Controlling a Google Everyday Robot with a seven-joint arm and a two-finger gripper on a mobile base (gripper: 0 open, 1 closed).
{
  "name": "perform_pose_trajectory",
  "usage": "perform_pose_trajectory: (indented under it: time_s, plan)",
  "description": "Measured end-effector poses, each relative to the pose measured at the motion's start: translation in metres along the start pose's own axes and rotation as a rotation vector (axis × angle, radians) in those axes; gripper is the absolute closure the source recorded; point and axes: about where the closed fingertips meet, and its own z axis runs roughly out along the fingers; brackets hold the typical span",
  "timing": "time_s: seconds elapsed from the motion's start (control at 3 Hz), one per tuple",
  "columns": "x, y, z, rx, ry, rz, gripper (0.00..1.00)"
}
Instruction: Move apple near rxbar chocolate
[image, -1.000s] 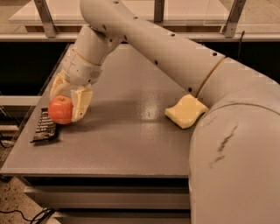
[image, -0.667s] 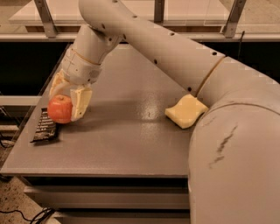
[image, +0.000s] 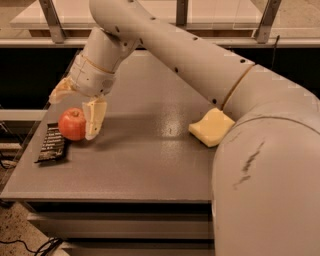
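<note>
Grey tabletop (image: 150, 165): I see my gripper (image: 73, 114) spread over the apple (image: 71, 125), which sits just beside the rxbar chocolate (image: 52, 145); its white lettering is unreadable.

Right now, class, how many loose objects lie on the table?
3: the apple at the left edge, beside the gripper; the rxbar chocolate just left of it; the sponge at right. The arm may hide others.
</note>
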Motion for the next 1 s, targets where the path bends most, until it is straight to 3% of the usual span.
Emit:
perform_pose_trajectory:
  time_s: [1.0]
  plan:
    - [-0.0001, -0.0050, -0.0029, 0.015, -0.031, -0.040, 0.00]
